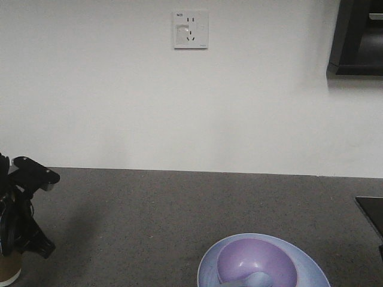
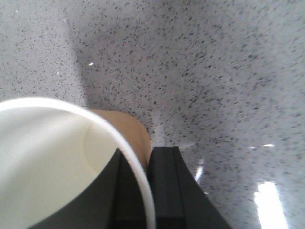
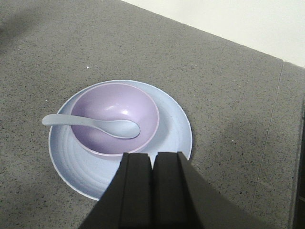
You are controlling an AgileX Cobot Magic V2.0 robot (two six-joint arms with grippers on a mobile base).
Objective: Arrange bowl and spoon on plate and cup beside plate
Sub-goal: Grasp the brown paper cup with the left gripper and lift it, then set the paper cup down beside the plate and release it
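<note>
The pale blue plate (image 3: 174,138) lies on the dark speckled counter with the lavender bowl (image 3: 107,107) standing on it. The pale spoon (image 3: 95,125) rests in the bowl, its handle sticking out over the left rim. My right gripper (image 3: 152,157) hovers shut and empty above the plate's near edge. My left gripper (image 2: 143,160) is shut on the wall of the brown paper cup (image 2: 128,129), one finger inside the white interior and one outside. In the front view the cup (image 1: 9,269) sits at the far left, well apart from the plate (image 1: 314,272) and bowl (image 1: 257,260).
A white wall with a socket (image 1: 190,28) rises behind the counter. A dark cabinet (image 1: 356,36) hangs at the upper right. A black flat object (image 1: 371,212) lies at the counter's right edge. A seam (image 3: 274,119) runs down the counter right of the plate.
</note>
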